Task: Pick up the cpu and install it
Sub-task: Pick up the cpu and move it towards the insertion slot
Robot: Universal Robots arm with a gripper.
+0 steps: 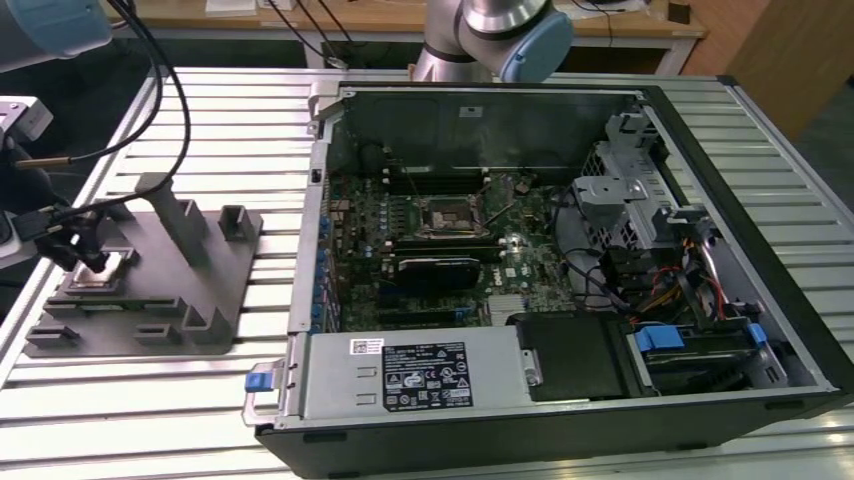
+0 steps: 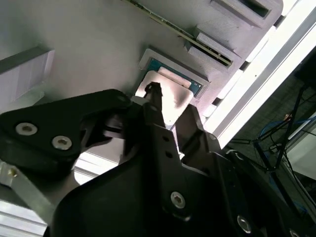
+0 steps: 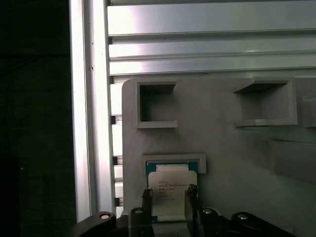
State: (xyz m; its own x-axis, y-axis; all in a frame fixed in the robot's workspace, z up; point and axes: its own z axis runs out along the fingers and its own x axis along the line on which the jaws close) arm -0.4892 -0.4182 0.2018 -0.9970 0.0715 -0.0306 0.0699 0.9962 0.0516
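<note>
Gripper (image 3: 169,200) down at cpu (image 3: 168,180), which sits in grey fixture (image 1: 200,285) left of PC case (image 1: 747,300); grip: can't tell. Pickup and install not done.

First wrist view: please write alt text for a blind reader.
The gripper is right over the cpu, which lies flat in a seat of a grey holder. The holder has two empty pockets and rests on a slatted table.
</note>
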